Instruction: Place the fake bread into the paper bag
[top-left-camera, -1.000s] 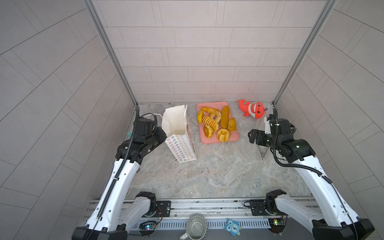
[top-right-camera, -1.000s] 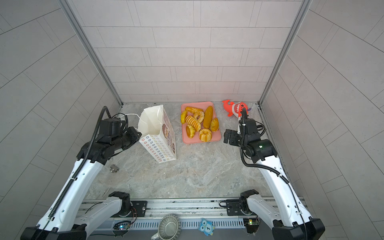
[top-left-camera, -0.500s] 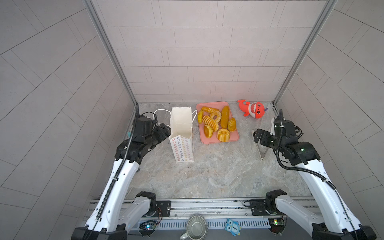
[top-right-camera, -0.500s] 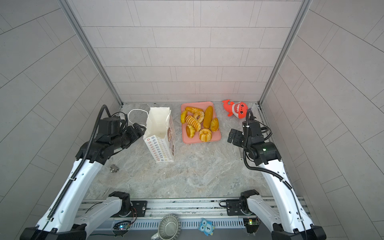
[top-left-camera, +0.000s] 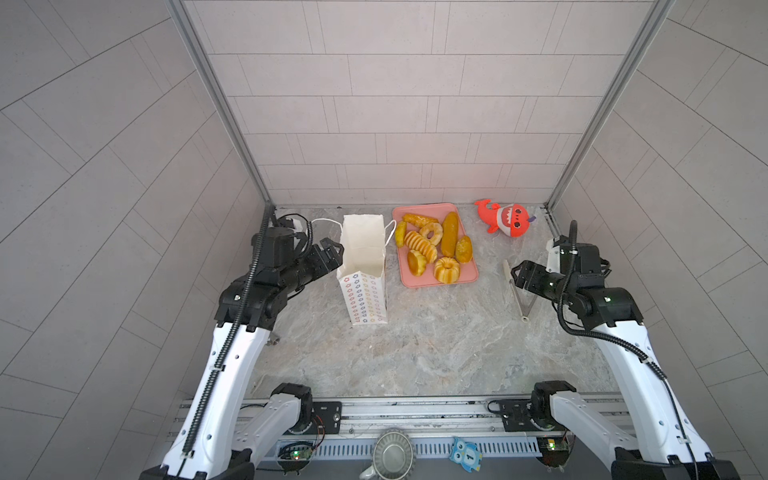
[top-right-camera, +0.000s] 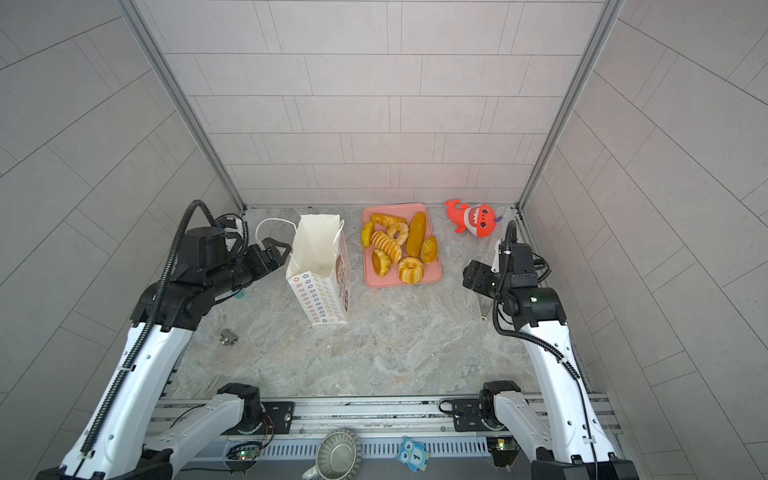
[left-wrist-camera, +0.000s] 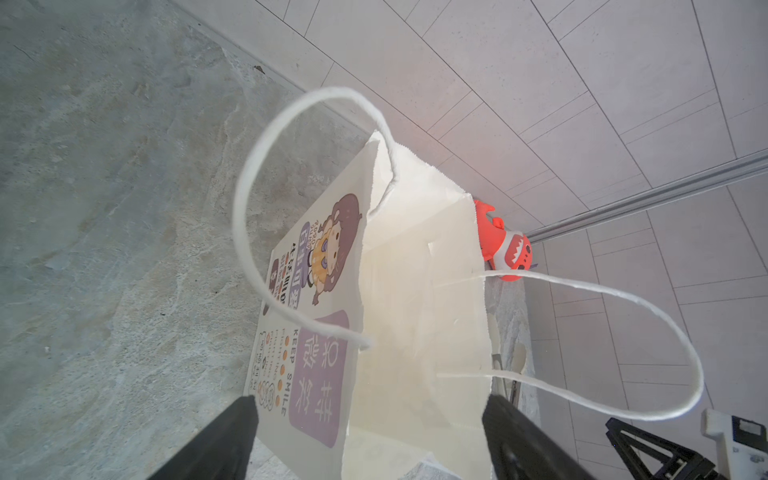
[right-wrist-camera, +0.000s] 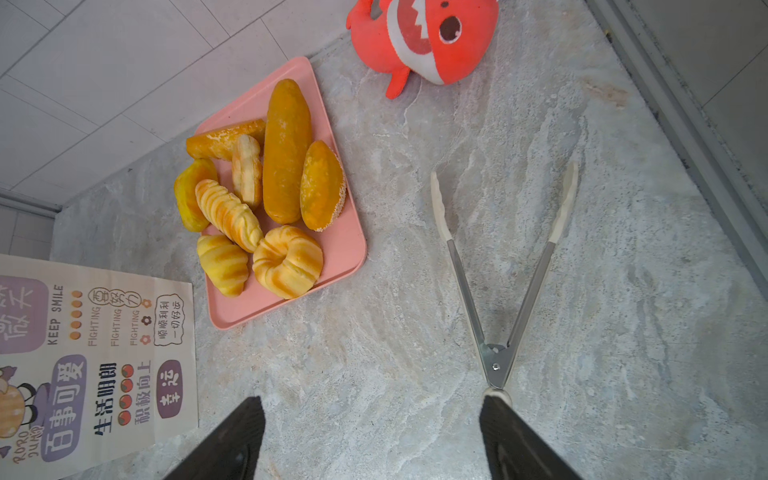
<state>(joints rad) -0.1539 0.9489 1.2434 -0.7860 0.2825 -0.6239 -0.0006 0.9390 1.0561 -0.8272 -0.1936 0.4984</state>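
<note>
Fake bread (top-left-camera: 432, 249) in a heap on the pink tray (top-left-camera: 419, 283), plain to see in both top views (top-right-camera: 395, 249). Long loaves, a ring, ridged rolls, all shiny yellow and brown. Not yet in the paper bag (top-left-camera: 363, 249).

Paper bag standing up just to the left of the tray, mouth open, white inside, flower pattern on the narrow side. Cord handles hanging loose.

Left pincer (top-left-camera: 330, 254) right at the bag's top left edge, jaws spread wide, holding nothing. In the left wrist view, two black fingers (left-wrist-camera: 232, 436), one on each side of the bag's (left-wrist-camera: 415, 291) open top. Touching the paper or not, hard to tell. Bread on the far side of the bag from this pincer, well apart from it.

Right pincer (top-left-camera: 519, 276) over on the right, jaws spread wide too, nothing between them. Bread (right-wrist-camera: 266, 195) off to its left, apart from it, with bare table (top-left-camera: 415, 353) between. Metal tongs (right-wrist-camera: 469, 299) lying open on the table just beside this pincer (right-wrist-camera: 372, 411), hinge end close to one finger.

Red toy shark (top-left-camera: 507, 218) at the back, right of the tray.
</note>
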